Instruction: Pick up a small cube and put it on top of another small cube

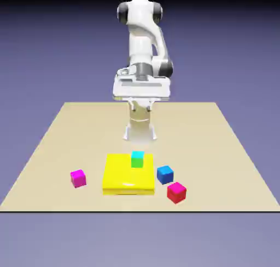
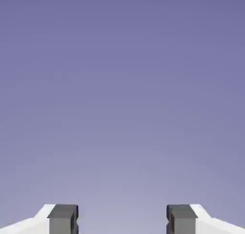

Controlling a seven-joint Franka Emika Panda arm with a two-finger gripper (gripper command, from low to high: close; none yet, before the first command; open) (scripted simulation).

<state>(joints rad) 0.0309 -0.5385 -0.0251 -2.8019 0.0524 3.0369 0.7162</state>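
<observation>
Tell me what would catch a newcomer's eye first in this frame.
Probably the flat yellow block at the table's near middle, with a small green-and-cyan cube on its far edge. Around it lie three small cubes: a magenta-pink cube at the exterior view's left, a blue cube and a crimson cube at its right. Behind them stands the white arm, its gripper empty, jaws apart.

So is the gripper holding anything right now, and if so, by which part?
Nothing is held. The gripper is open with only backdrop between its fingertips, and the pink cube sits untouched on the table.
</observation>
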